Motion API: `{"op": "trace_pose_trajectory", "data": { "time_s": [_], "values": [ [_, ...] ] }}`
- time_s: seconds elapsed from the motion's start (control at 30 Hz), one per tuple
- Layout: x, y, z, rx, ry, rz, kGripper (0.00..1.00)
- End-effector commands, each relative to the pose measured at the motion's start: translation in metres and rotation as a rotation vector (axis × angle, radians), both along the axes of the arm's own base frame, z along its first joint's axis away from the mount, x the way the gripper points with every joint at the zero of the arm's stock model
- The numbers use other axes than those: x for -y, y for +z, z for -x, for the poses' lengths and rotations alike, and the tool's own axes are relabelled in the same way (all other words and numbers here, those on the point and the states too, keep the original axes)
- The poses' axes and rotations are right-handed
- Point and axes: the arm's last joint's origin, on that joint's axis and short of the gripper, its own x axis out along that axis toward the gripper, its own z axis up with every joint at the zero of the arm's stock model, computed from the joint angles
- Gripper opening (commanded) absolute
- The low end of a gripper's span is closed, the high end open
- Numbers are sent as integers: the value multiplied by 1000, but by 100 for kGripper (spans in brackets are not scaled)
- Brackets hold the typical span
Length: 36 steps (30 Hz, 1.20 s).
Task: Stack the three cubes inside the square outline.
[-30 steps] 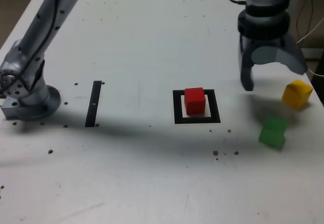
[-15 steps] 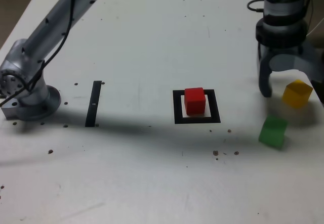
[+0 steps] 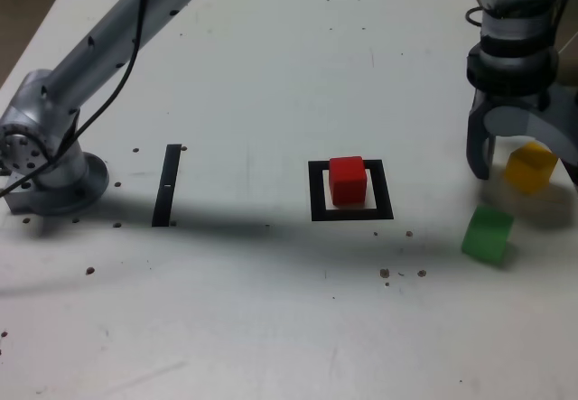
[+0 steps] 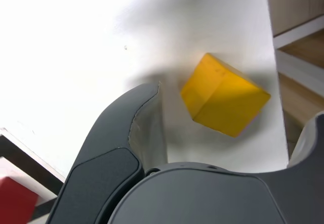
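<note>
Red cube (image 3: pixel 348 181) sits inside the square outline (image 3: pixel 351 210). Yellow cube (image 3: pixel 530 167) lies at its three o'clock in the exterior view, between the spread, non-contacting fingers of the gripper (image 3: pixel 524 158). Green cube (image 3: pixel 488 234) rests near, at the yellow's seven o'clock.
</note>
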Motion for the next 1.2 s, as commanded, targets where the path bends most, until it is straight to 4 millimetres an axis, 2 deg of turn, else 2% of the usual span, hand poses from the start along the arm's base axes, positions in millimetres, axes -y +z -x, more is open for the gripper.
{"op": "trace_pose_trajectory", "data": {
  "time_s": [0.0,0.33,0.67,0.77,1.0,1.17],
  "values": [
    [-1,-1,-2,2,-30,-3,91],
    [-1,-5,-2,-11,-155,-31,89],
    [-2,-9,-5,-14,-181,-58,83],
    [-1,-8,-6,-11,-183,-69,76],
    [5,-7,-8,-3,-182,-99,53],
    [10,-6,-9,1,-188,-108,49]
  ]
}}
